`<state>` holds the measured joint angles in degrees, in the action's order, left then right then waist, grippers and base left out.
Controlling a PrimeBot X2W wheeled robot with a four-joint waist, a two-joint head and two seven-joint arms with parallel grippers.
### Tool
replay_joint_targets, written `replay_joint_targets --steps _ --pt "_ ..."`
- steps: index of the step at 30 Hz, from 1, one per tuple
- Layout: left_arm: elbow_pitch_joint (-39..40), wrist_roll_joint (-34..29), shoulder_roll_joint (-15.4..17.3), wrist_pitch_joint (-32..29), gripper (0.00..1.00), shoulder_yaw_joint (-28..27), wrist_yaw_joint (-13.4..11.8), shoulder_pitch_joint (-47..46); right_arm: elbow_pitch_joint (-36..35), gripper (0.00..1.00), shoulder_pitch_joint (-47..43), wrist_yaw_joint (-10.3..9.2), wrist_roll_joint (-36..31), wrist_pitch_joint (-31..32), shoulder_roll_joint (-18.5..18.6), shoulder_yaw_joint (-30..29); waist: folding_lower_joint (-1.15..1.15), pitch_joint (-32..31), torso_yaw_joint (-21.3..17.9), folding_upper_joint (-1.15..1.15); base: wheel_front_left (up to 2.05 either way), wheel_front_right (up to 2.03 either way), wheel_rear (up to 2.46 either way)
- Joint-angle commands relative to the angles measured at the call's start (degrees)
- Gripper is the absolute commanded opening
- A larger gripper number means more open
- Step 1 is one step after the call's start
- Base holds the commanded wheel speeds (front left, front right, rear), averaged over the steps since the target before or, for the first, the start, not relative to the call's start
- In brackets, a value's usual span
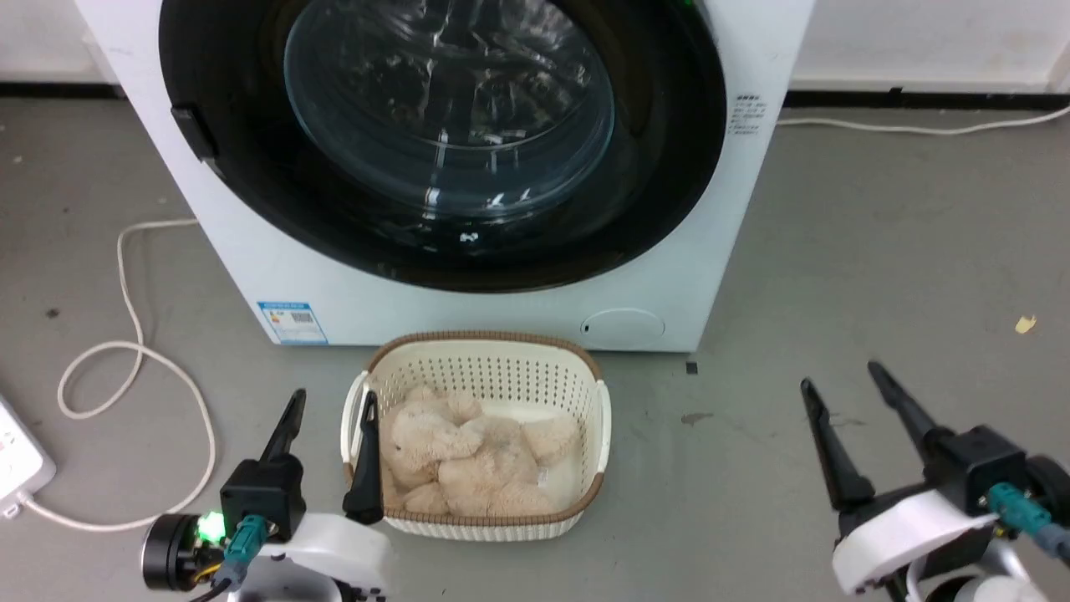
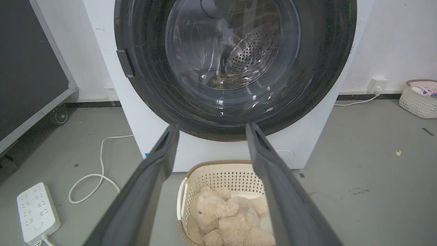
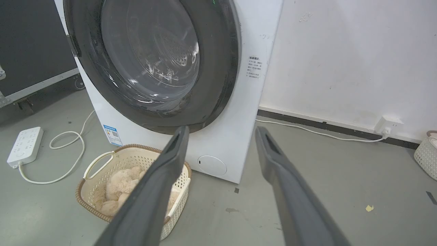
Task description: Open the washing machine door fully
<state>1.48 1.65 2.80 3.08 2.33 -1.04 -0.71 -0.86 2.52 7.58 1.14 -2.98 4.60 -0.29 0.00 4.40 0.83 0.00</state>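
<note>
Fingers (image 1: 286,426) wide apart, empty

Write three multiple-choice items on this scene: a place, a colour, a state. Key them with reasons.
1. Relative to the washing machine, the basket stands: A) on top; B) on the floor in front; C) behind.
2. The washing machine door has a ring that is: A) white; B) black; C) blue.
3. That door is: A) shut; B) half open; C) wide open.
B: the basket sits on the floor before the machine's white front. B: the ring looks glossy black. A: the door lies flush with the front.
</note>
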Motion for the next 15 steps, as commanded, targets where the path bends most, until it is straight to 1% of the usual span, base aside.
replay_joint_targets --steps 1,4,10,13,14,15 --pt "0.5 0.1 0.0 0.6 1.0 0.4 -0.4 -1.2 -0.5 1.0 1.6 -0.02 0.7 -0.5 0.9 -0.2 0.0 1.0 0.4 0.0 0.0 0.0 0.0" --pt "1.0 0.2 0.0 0.9 1.0 0.9 -0.6 -1.9 -0.9 1.0 3.5 -0.02 1.5 -0.4 2.0 -0.2 0.0 2.3 0.8 0.0 0.0 0.0 0.0" --pt "1.8 0.8 0.0 1.6 1.0 2.0 -1.1 -3.3 -1.1 1.0 8.4 -0.03 5.1 0.9 3.9 -0.8 0.0 4.9 1.7 0.0 0.0 0.0 0.0" --pt "2.1 1.1 0.0 2.0 1.0 2.5 -1.5 -3.8 -0.4 1.0 11.3 -0.03 7.8 2.2 4.0 -1.8 0.0 6.1 2.2 0.0 0.0 0.0 0.0" --pt "2.2 1.2 0.0 2.1 1.0 2.7 -1.6 -4.0 0.0 0.48 12.3 -0.03 8.7 2.7 4.0 -2.3 0.0 6.4 2.4 0.0 0.0 0.0 0.0" --pt "2.3 1.4 0.0 2.2 1.0 2.9 -1.7 -4.2 0.3 0.0 13.4 -0.03 9.0 3.0 4.3 -2.5 0.0 6.7 2.6 0.0 0.0 0.0 0.0"
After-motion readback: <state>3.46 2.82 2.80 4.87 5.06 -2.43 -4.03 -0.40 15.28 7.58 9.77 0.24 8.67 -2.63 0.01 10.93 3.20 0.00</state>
